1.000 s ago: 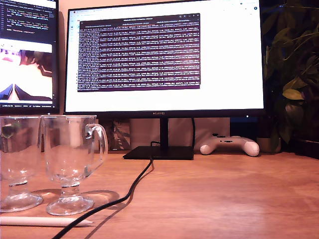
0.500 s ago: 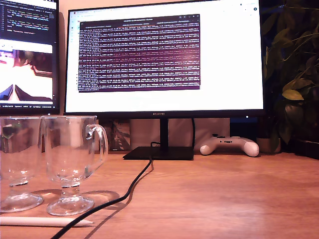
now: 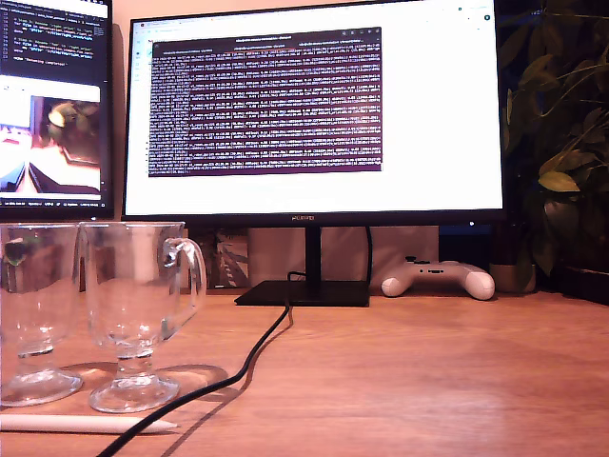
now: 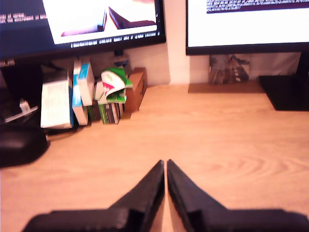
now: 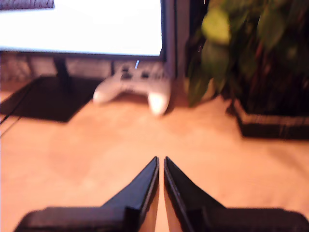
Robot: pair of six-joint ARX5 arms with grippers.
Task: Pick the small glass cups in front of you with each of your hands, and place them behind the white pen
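Exterior view: two small glass cups stand upright on the wooden desk [image 3: 428, 371] at the view's left, near the camera.
First cup [image 3: 33, 309]: partly cut by the view's left edge, just beside the other.
Second cup [image 3: 138, 309]: handle turned toward the view's right, foot on the desk.
White pen [image 3: 86, 424]: lying flat on the near side of both cups, tip pointing to the view's right.
Black cable [image 3: 252, 357]: runs from the monitor stand [image 3: 304, 290] toward the near edge, passing over the pen's tip.
Far right: white game controller [image 3: 438, 278] and potted plant [image 3: 561, 152].
First wrist view: my first gripper [image 4: 166, 164] hangs over bare desk, fingers together, holding nothing; boxes [image 4: 82, 94] stacked beyond.
Second wrist view: blurred; my second gripper [image 5: 161, 160] likewise has fingers together, empty; controller and plant lie beyond.
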